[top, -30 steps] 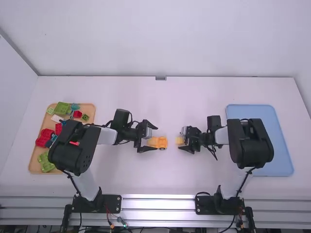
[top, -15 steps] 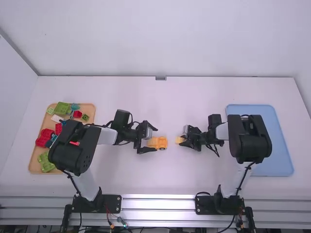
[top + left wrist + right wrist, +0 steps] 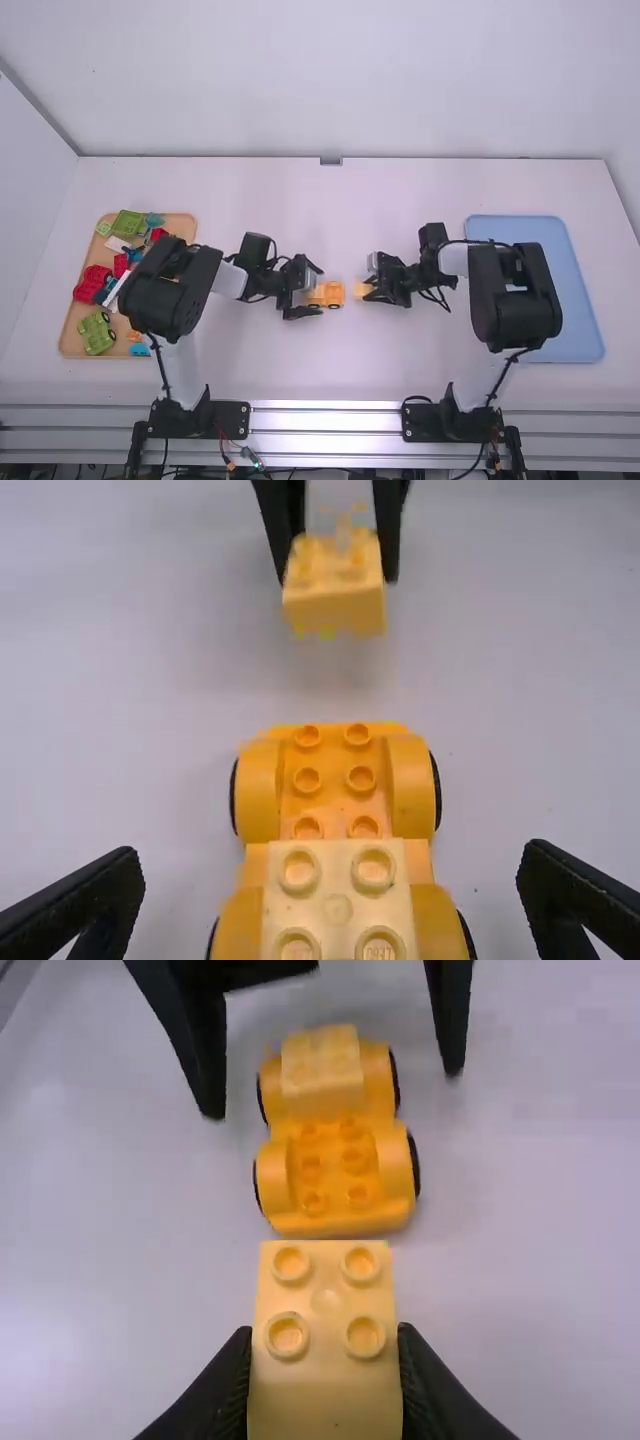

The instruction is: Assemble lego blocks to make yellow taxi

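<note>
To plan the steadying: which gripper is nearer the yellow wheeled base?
Left. The left gripper is open around one end of the wheeled base; the right gripper, holding a yellow block, is beyond its other end.

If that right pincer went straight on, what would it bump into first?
Its yellow block would likely touch the wheeled yellow base first; how high the right pincer sits is unclear, so it might pass above.

I can't read any words, numbers or signs. Two of the round bumps (image 3: 298,949) on top of the pale yellow block (image 3: 338,910), which sits on the orange-yellow toy car (image 3: 258,792), have tiny marks that look like print, but they are too small to read.
</note>
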`<act>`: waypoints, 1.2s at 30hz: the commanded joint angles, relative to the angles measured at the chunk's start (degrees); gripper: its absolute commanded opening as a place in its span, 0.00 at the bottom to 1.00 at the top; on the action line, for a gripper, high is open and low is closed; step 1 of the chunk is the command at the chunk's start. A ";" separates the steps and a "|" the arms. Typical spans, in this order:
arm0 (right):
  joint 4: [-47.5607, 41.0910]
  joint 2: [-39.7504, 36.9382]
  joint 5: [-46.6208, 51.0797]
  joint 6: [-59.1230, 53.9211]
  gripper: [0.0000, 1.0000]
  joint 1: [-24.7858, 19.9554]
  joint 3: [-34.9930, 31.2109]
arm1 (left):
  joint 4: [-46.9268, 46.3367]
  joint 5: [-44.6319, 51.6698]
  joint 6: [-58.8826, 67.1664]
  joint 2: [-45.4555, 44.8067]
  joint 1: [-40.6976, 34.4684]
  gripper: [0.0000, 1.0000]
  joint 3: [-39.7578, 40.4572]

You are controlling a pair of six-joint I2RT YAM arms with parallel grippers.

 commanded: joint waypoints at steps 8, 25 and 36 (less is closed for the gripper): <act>11.63 -5.44 4.42 9.64 0.11 7.52 -2.73 | 2.51 1.66 1.57 2.99 -1.73 0.99 -0.33; 23.06 -5.33 5.46 16.20 0.09 11.21 -7.87 | 5.22 3.08 1.60 6.47 -1.79 0.74 0.04; 25.03 -1.60 5.95 17.42 0.08 11.10 -7.85 | 4.66 1.25 0.37 6.47 -1.84 0.52 1.25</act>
